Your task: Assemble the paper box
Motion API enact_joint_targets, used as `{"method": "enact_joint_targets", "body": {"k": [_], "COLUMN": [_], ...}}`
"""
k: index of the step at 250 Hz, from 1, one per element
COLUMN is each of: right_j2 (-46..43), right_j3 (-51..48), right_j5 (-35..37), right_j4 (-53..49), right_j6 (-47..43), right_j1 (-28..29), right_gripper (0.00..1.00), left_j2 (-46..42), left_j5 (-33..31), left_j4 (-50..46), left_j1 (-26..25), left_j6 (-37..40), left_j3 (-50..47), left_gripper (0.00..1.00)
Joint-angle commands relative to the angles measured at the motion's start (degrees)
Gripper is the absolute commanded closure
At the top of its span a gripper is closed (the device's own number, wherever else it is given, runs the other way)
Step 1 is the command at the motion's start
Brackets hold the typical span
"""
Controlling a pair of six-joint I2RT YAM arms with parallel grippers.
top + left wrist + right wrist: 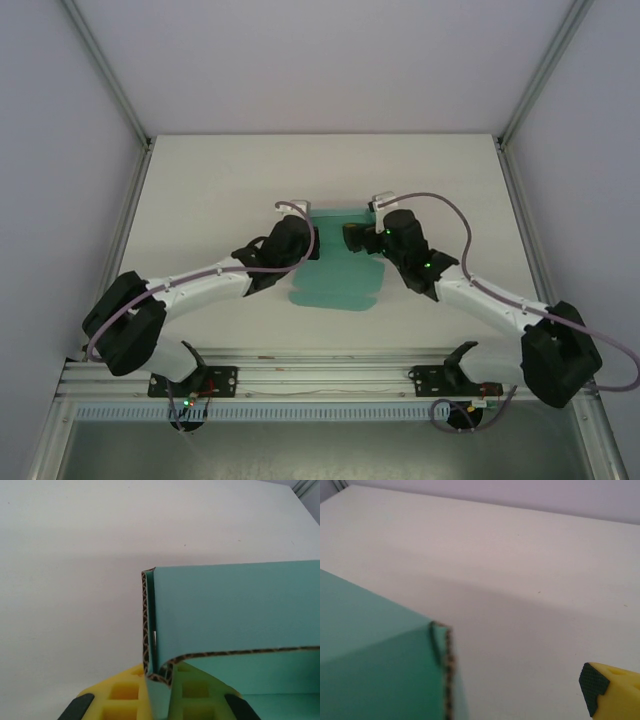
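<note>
The teal-green paper box [335, 278] lies mid-table, part folded: its far walls stand up while rounded flaps lie flat toward me. My left gripper [308, 240] is at the box's far left corner. In the left wrist view its yellow fingers [117, 697] are shut on a folded-over side wall of the box [235, 610], whose corrugated edge shows. My right gripper [354, 237] hangs at the far right side, open. In the right wrist view one yellow finger [612, 692] with a dark pad stands clear to the right of the box corner [375, 665], with nothing in the jaws.
The white table [200, 190] stretches bare around the box. Pale enclosure walls and aluminium posts [525, 100] bound it at left, right and back. A metal rail [320, 375] with both arm bases runs along the near edge.
</note>
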Motion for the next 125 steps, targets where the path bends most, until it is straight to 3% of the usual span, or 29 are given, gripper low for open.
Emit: {"method": "enact_joint_targets", "body": {"k": [1,72,100,125], "right_j2": [-6.2,-21.5,-25.1,-26.4], "right_j3": [-0.6,-4.0,-6.2,-8.5], "right_j5": [0.1,9.3,9.1,10.2], "right_j4": [-2.3,-23.7,-27.9,-25.8], "right_j6": [1.5,10.6,12.9,13.4], "right_j1": [0.1,-0.7,-2.3,-3.2], "right_gripper": [0.0,0.0,0.0,0.0], "left_j2": [-0.7,-2.0,-2.5,-2.9], "left_j5": [-1.4,-0.5,-0.6,2.3], "left_j4": [-3.4,-3.2,-4.2,-3.2], "left_j1": [0.1,2.9,3.6,3.8], "left_j6": [-1.6,-3.9,-4.1,-2.1], "left_j3": [1.4,-0.1,-0.1,-0.4], "left_gripper": [1.0,1.0,1.0,1.0]}}
